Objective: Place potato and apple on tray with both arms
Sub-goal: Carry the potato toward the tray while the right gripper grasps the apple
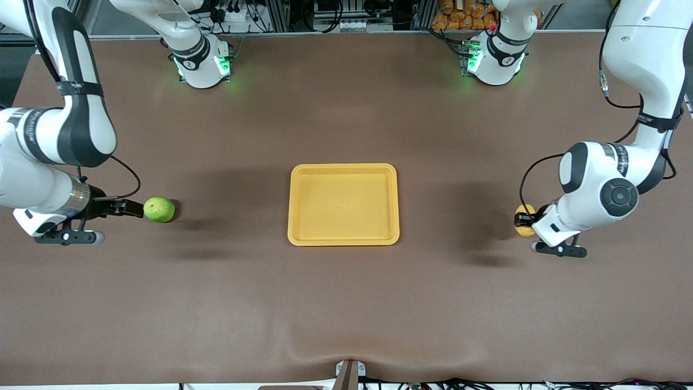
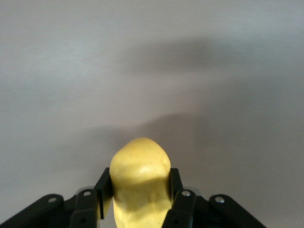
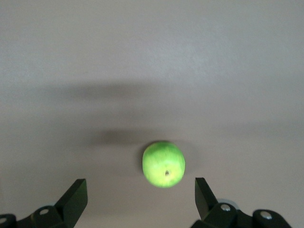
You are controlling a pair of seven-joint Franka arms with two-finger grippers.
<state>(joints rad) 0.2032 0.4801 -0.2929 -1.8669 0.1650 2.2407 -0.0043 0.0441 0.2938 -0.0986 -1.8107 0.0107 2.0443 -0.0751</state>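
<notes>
Flat yellow-orange plastic tray (image 1: pixel 344 205) sits mid-table. Left gripper (image 2: pixel 137 199), at left arm's end of table, is clamped on oblong yellow potato (image 2: pixel 140 183). Right gripper (image 3: pixel 140 199), fingers wide apart, is beside round green apple (image 3: pixel 164 164) lying at right arm's end.

potato (image 2: pixel 140 183): yellow, oblong, gripped in left hand (image 2: pixel 137 202) | apple (image 1: pixel 159 209): green, on table | tray (image 1: pixel 344 237): yellow, empty, mid-table
</notes>
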